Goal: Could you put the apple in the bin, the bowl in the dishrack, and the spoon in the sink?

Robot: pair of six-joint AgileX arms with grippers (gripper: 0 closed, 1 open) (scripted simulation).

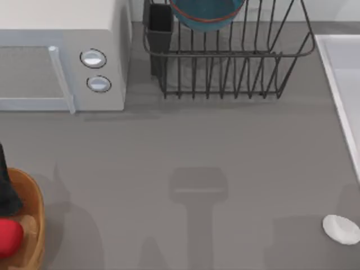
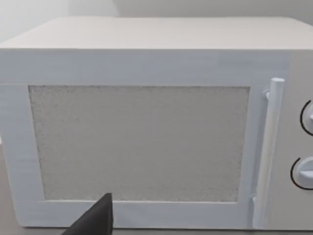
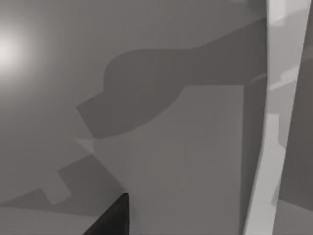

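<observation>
Two done: apple and bowl, as I judge; spoon left.
Apple (image 1: 8, 237): in bin (image 1: 35, 225), 8 o'clock, dark left gripper (image 1: 7, 188) part above.
Spoon (image 1: 341, 229): above desk (image 1: 197, 157), 4 o'clock, outside sink (image 1: 343, 84).
Bowl (image 1: 207, 12): in dishrack (image 1: 225, 62), 12 o'clock.
Fingers: both arms, cannot tell.
</observation>
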